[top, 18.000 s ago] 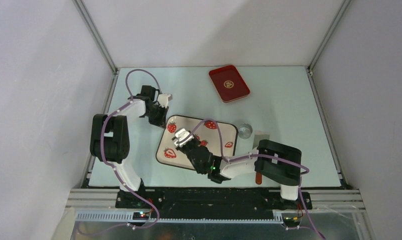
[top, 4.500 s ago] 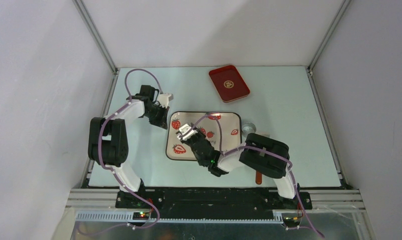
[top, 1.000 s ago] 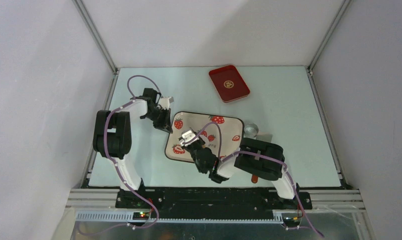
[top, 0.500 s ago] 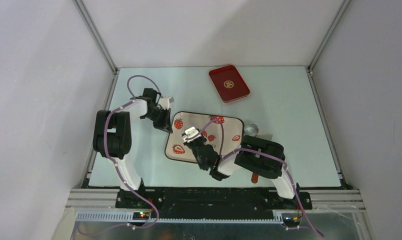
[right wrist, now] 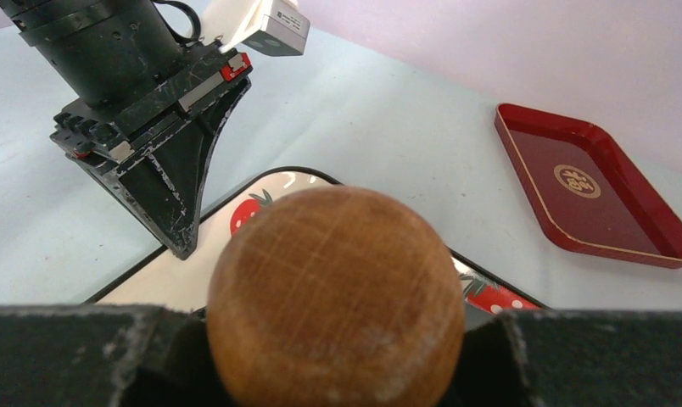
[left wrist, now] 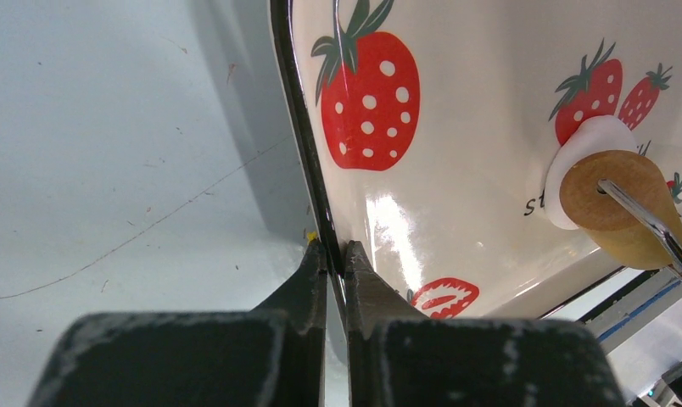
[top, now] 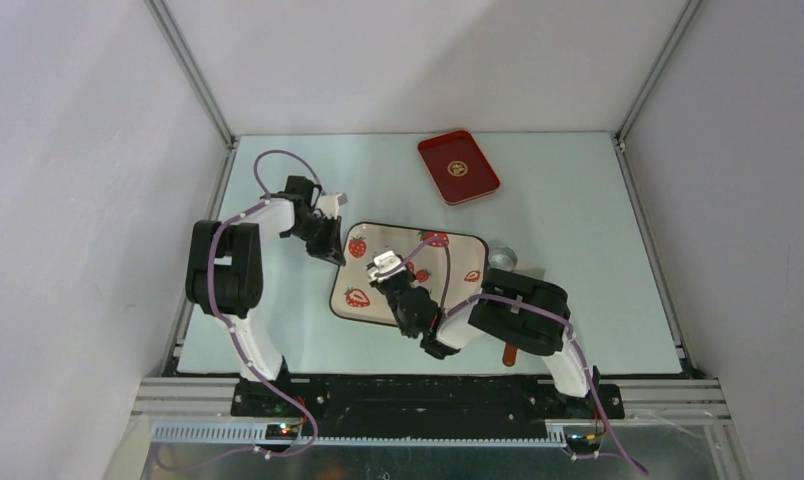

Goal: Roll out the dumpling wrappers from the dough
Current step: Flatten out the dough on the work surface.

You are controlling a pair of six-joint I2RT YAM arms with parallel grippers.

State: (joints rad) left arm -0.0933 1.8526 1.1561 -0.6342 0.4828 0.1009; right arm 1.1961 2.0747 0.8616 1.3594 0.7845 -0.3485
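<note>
Left fingers (left wrist: 308, 284) pinch the strawberry tray (left wrist: 490, 102) rim, lettered "st"; right fingers (right wrist: 66, 356) clasp the wooden roller (right wrist: 336, 297).

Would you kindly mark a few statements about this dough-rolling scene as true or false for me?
1. The left hand pinches the rim of the strawberry tray. True.
2. The right hand is empty. False: it grips a wooden rolling pin.
3. The wooden rolling pin rests on white dough on the strawberry tray. True.
4. The red tray touches the strawberry tray. False: it lies apart, at the far side of the table.
</note>
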